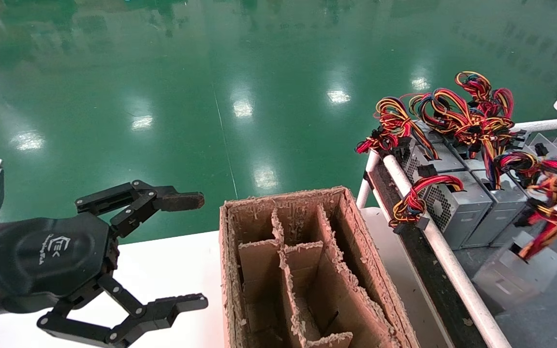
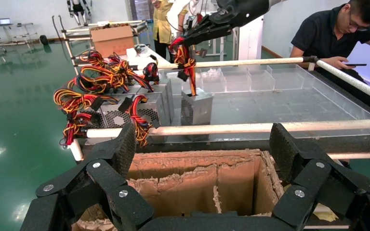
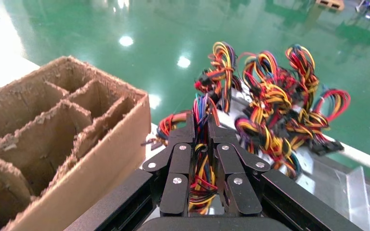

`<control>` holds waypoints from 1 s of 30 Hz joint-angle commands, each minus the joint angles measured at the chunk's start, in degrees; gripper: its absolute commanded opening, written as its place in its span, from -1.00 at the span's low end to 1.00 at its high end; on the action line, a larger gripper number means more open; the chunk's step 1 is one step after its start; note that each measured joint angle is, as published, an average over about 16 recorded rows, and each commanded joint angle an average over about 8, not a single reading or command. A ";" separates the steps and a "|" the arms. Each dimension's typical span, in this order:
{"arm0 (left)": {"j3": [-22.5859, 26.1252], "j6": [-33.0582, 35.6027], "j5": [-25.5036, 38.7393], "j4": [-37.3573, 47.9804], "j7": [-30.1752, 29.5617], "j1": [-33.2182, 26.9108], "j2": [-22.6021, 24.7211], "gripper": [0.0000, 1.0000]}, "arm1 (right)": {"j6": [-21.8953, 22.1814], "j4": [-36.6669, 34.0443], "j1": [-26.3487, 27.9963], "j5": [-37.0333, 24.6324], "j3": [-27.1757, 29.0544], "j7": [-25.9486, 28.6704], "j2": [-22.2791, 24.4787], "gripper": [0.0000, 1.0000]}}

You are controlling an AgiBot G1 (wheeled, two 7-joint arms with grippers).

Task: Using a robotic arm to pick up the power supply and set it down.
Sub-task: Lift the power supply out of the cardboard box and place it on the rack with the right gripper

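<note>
1. Your right gripper (image 3: 202, 139) is pinching the wires (image 3: 203, 180) of a power supply (image 2: 196, 109), lifting it above the bin by its harness.
2. Your left gripper (image 1: 182, 251) is waiting spread wide beside the box (image 1: 356, 270).

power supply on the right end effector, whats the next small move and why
Probably move it over to the other power supplies and set it down. The right end effector is shut on the wire bundle, and the power supply hangs from it low behind the white rail, so it should stay behind that and go down beside the others in the bin. The left end effector sits open, idle by the box.
</note>
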 commanded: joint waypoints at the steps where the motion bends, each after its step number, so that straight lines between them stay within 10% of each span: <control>1: 0.00 0.00 0.00 0.00 0.00 0.00 0.00 1.00 | 1.61 1.23 -0.04 0.31 -0.29 -0.78 -0.72 -1.00; 21: 0.01 0.00 -0.01 0.00 0.00 0.00 0.00 1.00 | 1.07 -2.47 10.30 -18.39 4.21 10.63 -11.78 -0.94; 30: 0.01 -0.01 -0.01 0.00 0.01 0.00 -0.01 1.00 | -3.09 -6.57 17.74 -28.10 3.42 16.60 -15.93 1.00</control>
